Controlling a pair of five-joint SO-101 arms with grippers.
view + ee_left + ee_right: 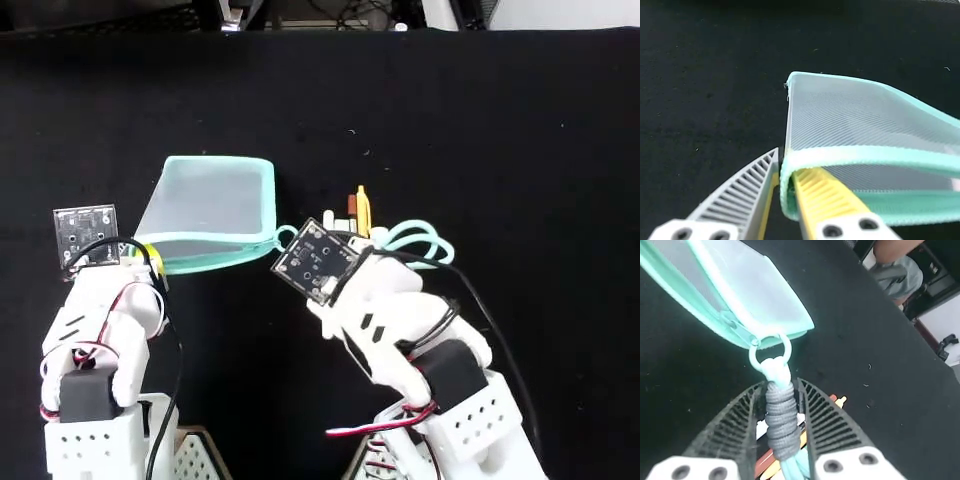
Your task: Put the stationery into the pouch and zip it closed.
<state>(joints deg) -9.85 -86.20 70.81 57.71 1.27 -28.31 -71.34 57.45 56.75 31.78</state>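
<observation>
Black table [500,130] under both arms. High view: a mint mesh pouch [215,205] lies left of centre with its zip edge on the side facing the arms. The left arm [100,330] is at the pouch's near left corner, and the left end effector [150,258] touches that corner. The right arm [400,330] is at the near right corner, with its wrist board over the zip end. The stationery [357,212], a few pens, lies on the table just right of the pouch and outside it, beside loops of the teal pull cord [420,240]. Any print on the pens is too small to make out. Left wrist view: the left end effector is closed on the pouch's end edge. The yellow finger [825,195] is inside the mouth, the grey finger [745,190] is outside, and the rim is pinched between them. The mouth gapes here, with the two teal zip bands apart. Right wrist view: the right end effector [780,386] is clamped on the grey-wrapped section of the pull cord, both black fingers touching it. The cord runs to a ring [769,347] on the zip slider, which sits at the pouch's corner. Pen tips show under the fingers, on the table.
</observation>
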